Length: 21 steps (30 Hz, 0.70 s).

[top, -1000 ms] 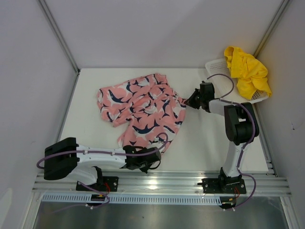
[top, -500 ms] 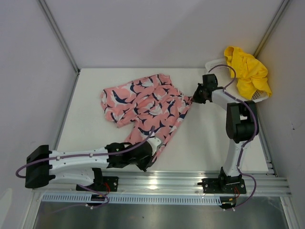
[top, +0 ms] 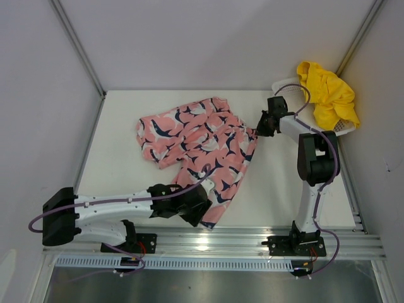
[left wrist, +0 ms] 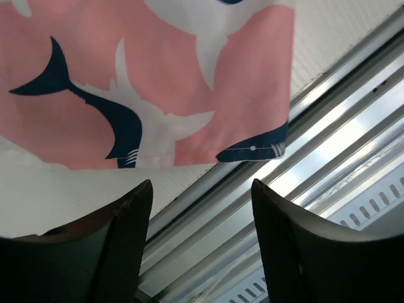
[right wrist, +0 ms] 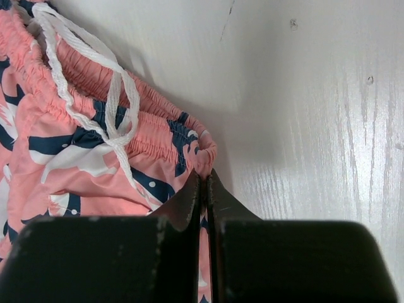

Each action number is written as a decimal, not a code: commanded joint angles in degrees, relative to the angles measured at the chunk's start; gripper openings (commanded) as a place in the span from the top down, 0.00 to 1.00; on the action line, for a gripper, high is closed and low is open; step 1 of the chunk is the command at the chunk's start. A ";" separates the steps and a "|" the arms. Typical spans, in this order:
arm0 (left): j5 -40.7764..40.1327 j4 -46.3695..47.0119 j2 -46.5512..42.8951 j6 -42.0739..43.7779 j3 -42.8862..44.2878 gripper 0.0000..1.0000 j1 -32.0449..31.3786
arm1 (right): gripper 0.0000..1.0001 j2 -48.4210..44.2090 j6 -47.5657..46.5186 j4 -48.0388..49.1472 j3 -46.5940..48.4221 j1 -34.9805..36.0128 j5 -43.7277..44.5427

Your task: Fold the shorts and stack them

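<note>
The pink shorts [top: 196, 148] with navy-and-white print lie spread across the table, one leg reaching the near edge. My right gripper [top: 260, 129] is shut on the waistband's right end; the wrist view shows the elastic edge [right wrist: 205, 148] pinched between the jaws [right wrist: 204, 177], with the white drawstring [right wrist: 117, 95] beside it. My left gripper [top: 203, 214] is open at the near leg hem. In its wrist view the pink shorts [left wrist: 158, 82] lie just beyond the fingertips [left wrist: 201, 189], with nothing between them. The yellow shorts [top: 327, 95] are heaped in the basket.
A white mesh basket [top: 285, 87] stands at the back right corner, against the wall. Aluminium rails [top: 252, 237] run along the table's near edge, and the rail [left wrist: 328, 145] lies right under the left gripper. Grey walls close in the left, back and right.
The left gripper closed on the near leg, then opened and let it go. The shorts now lie more spread out. The right gripper kept its hold.
</note>
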 commanded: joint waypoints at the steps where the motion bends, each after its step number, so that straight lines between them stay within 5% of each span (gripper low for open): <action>1: -3.72 1.47 2.12 4.11 5.80 0.32 -4.02 | 1.00 0.76 -1.26 -1.15 3.03 -0.36 0.56; 11: -9.09 1.82 12.76 5.26 13.20 0.29 -14.48 | 1.00 1.82 0.05 -0.18 2.85 -0.62 -1.29; 21: -11.47 3.49 18.22 2.18 11.09 0.32 -11.15 | 1.00 0.85 0.85 0.52 1.97 -0.62 -2.43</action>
